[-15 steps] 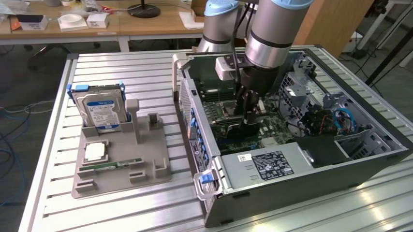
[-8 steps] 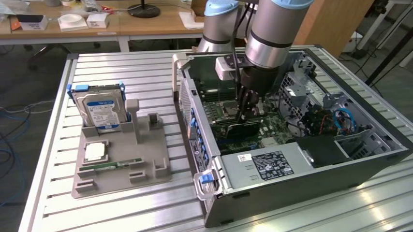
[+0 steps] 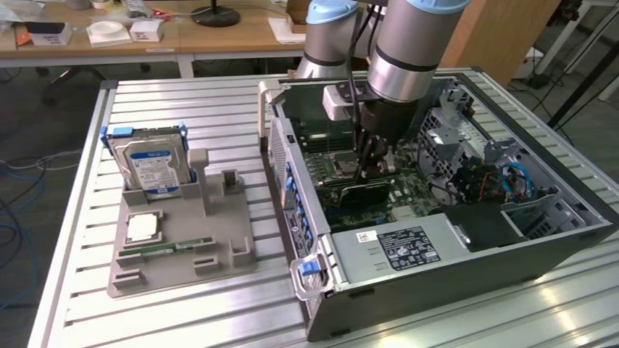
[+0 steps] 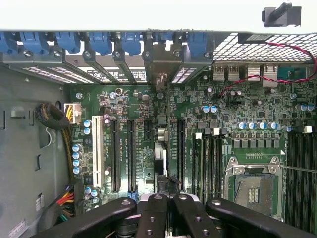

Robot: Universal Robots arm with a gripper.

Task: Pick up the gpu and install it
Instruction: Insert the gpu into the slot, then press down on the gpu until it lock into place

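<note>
GPU [image 3: 363,190] stands on edge in a motherboard [image 4: 148,148] slot inside the open computer case [image 3: 464,283], the gripper [image 3: 372,163] clamped shut on its upper edge

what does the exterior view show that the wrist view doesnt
Exterior view alone: the grey holder on the table beside the computer case, with the hard drive standing in it, and the power supply.

Wrist view alone: the row of expansion slots and the white slot, seen straight on.

Both: the motherboard, the CPU socket, and the shut gripper inside the case.
</note>
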